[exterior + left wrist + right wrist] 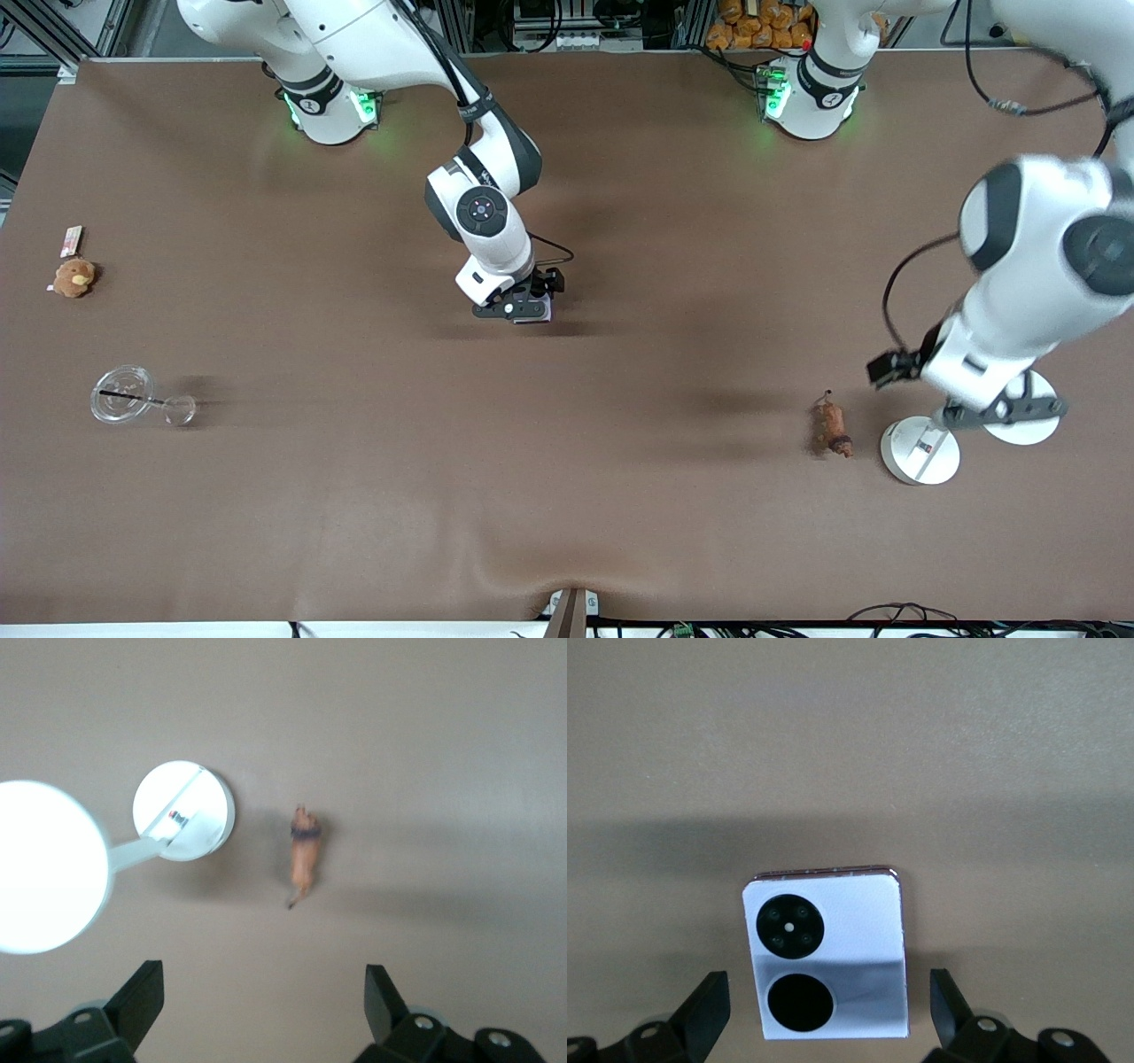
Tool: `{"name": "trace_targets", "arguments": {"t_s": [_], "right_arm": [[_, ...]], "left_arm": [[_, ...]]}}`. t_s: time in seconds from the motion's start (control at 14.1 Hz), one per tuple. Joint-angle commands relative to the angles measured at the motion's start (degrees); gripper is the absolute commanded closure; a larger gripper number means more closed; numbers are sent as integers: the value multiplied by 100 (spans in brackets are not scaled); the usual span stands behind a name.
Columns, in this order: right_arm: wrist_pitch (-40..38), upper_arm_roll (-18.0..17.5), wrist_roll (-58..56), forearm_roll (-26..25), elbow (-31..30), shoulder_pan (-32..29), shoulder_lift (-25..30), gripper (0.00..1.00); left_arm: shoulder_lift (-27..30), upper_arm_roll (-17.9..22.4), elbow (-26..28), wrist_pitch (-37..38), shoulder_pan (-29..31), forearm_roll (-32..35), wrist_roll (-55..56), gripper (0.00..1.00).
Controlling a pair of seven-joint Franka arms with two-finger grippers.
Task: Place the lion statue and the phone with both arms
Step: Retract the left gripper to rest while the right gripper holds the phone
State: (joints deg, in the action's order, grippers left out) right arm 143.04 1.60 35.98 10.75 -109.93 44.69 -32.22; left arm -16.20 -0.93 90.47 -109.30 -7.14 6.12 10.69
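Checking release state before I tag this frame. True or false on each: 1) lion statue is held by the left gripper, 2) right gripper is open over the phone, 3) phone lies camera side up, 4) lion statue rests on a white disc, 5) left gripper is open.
1) False. The lion statue lies free on the table; the left gripper is above it, not touching.
2) True. The right gripper is open, a finger at each side of the phone.
3) True. Both black circles face up.
4) False. It lies on the table beside the white disc stand.
5) True.
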Motion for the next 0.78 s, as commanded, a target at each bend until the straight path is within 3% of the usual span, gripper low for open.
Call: {"name": "trace_targets", "arguments": {"t_s": [0.0, 0.28, 0.71], "right_arm": [[93, -19, -29, -125, -28, -13, -21, 0], [251, -19, -29, -125, -28, 13, -109, 0], [470, -19, -29, -125, -90, 40, -179, 0]], "left_arm": [[792, -74, 559, 617, 318, -120, -1038, 0], [1250, -39, 481, 1401, 433, -129, -1544, 0], [1566, -21, -223, 2535, 520, -259, -1544, 0]]}}
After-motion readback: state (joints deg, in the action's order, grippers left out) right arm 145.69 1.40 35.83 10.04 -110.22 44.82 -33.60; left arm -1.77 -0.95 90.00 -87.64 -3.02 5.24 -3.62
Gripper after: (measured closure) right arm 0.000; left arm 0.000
